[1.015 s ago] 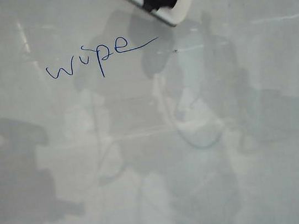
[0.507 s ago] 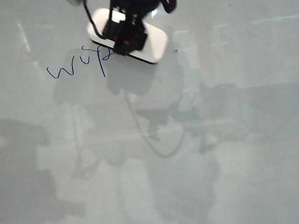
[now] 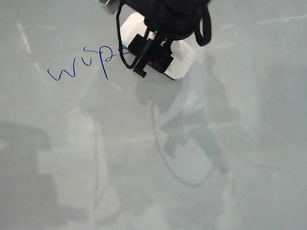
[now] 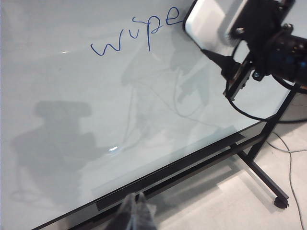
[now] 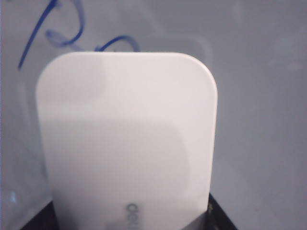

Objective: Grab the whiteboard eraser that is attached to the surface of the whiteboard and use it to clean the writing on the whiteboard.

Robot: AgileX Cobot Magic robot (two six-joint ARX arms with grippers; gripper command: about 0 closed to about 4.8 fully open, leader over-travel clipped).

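The whiteboard [image 3: 245, 159] fills the exterior view. On it the blue writing [image 3: 86, 64] reads "wipe"; its long tail is hidden under the whiteboard eraser [image 3: 184, 62], a white rounded block. My right gripper [image 3: 156, 54] is shut on the eraser and holds it just off the board at the word's right end. The right wrist view shows the eraser [image 5: 127, 143] close up, with blue strokes of the writing [image 5: 62, 33] just past its edge. My left gripper [image 4: 137, 211] is shut and empty, hanging below the board's lower edge, far from the writing [image 4: 136, 31].
The board's black lower frame [image 4: 192, 160] and its stand leg with a foot [image 4: 280, 201] show in the left wrist view, over a pale floor with a cable [image 4: 290, 163]. Shadows of the arms lie across the board.
My right gripper has carried the eraser from the upper edge down and left over the end of the word, then a little right and down. The word's tail no longer shows. The left arm has stayed still.
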